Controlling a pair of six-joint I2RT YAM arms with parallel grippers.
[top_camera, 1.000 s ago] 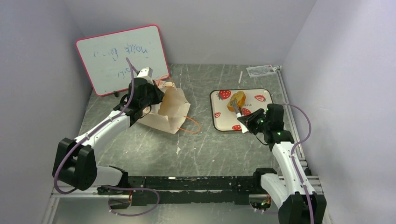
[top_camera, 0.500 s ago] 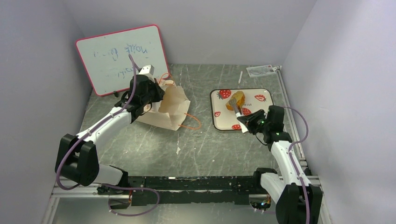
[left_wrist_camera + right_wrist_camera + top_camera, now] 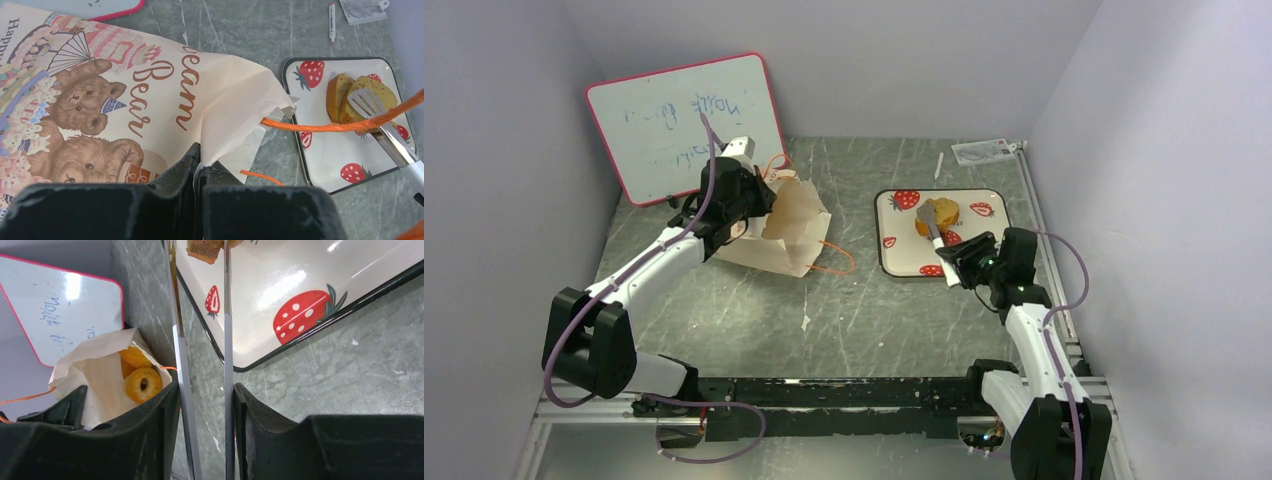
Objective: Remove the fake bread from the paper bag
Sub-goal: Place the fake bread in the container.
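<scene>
The paper bag [image 3: 786, 236] lies on its side left of centre, its mouth facing right; its bear print shows in the left wrist view [image 3: 150, 90]. My left gripper [image 3: 749, 205] is shut on the bag's top edge [image 3: 200, 160]. An orange ring bagel [image 3: 143, 384] and another orange bread show inside the mouth. My right gripper [image 3: 961, 262] holds metal tongs [image 3: 180, 355]. The tong tips [image 3: 367, 102] rest at a brown loaf chunk [image 3: 937, 213] lying on the strawberry tray [image 3: 894, 262].
The pink-framed whiteboard [image 3: 684, 120] leans at the back left, right behind the bag. A white marker [image 3: 938, 165] and a plastic packet [image 3: 982, 150] lie behind the tray. The bag's orange cord handle [image 3: 834, 262] trails on the table towards the tray.
The right arm has drawn back slightly to the right and the loaf chunk has settled lower on the tray. The left gripper has shifted the bag's edge a little up and back.
</scene>
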